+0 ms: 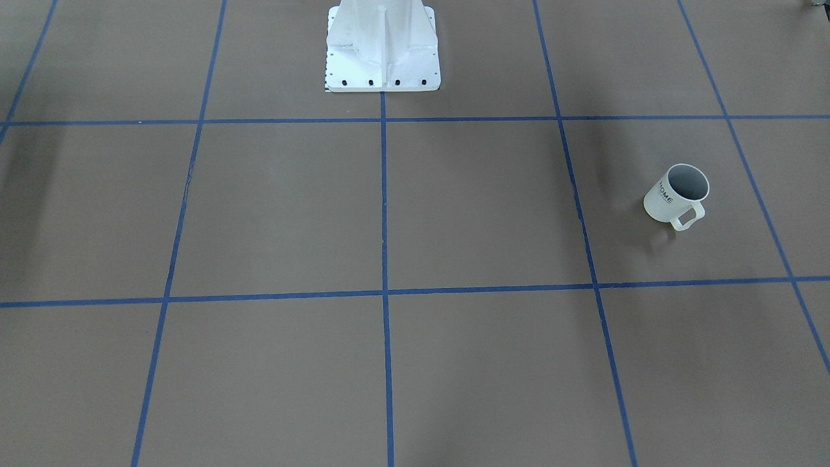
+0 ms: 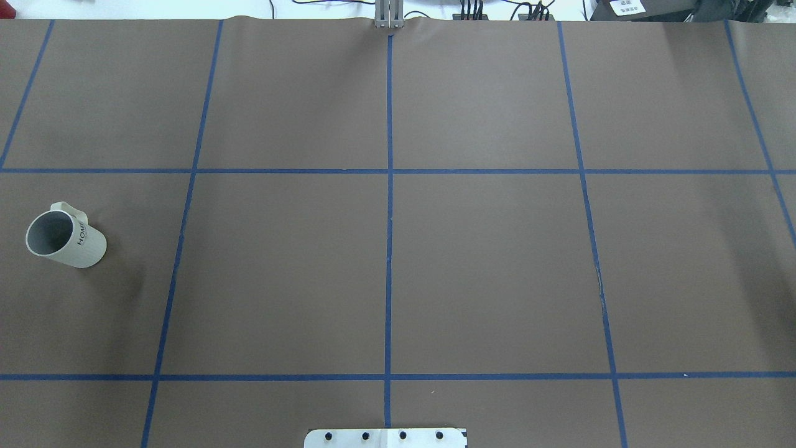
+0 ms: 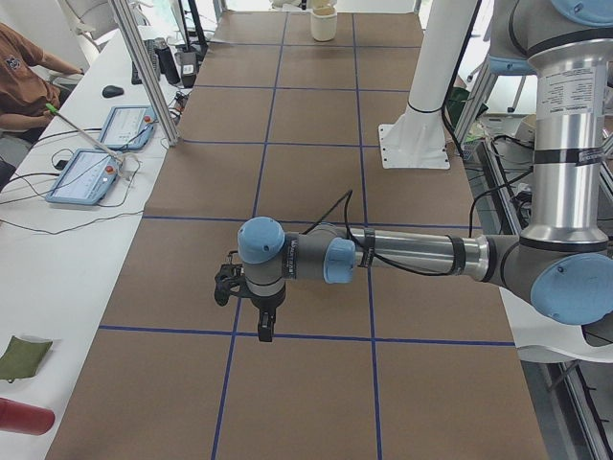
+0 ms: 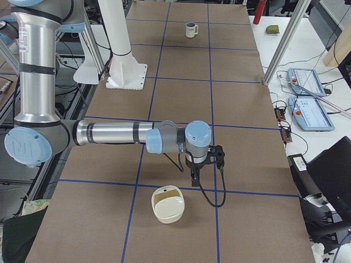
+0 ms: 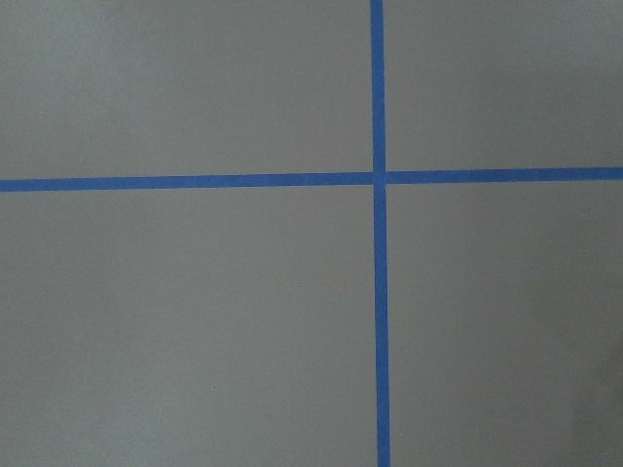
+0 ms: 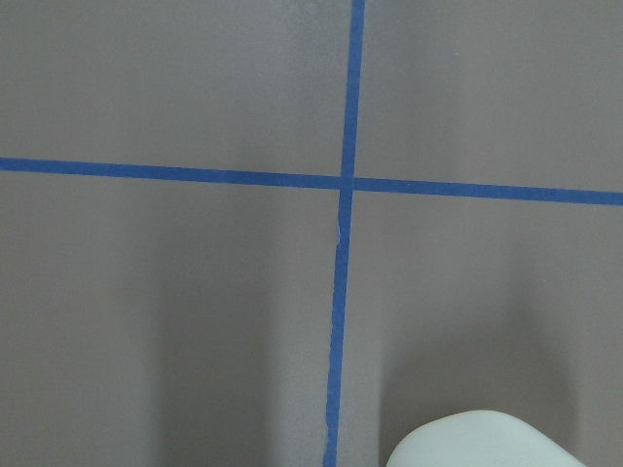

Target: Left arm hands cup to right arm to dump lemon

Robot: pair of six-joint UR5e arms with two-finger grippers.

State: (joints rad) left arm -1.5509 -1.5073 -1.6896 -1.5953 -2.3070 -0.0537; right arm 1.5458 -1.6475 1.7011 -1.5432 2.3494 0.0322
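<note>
The cup stands upright on the brown table, off-white with black "HOME" lettering and a grey inside. In the overhead view the cup is at the far left, and from the right end the cup is small and far away. The lemon is out of view. The left gripper hangs pointing down from the near arm in the left-end view, which hides the cup beneath it. The right gripper points down above a tape crossing. I cannot tell whether either gripper is open or shut. The left wrist view shows only table and tape.
An off-white container sits just below the right gripper and shows at the bottom edge as the container. The white pedestal stands at the robot's side. A person sits by tablets on the side bench.
</note>
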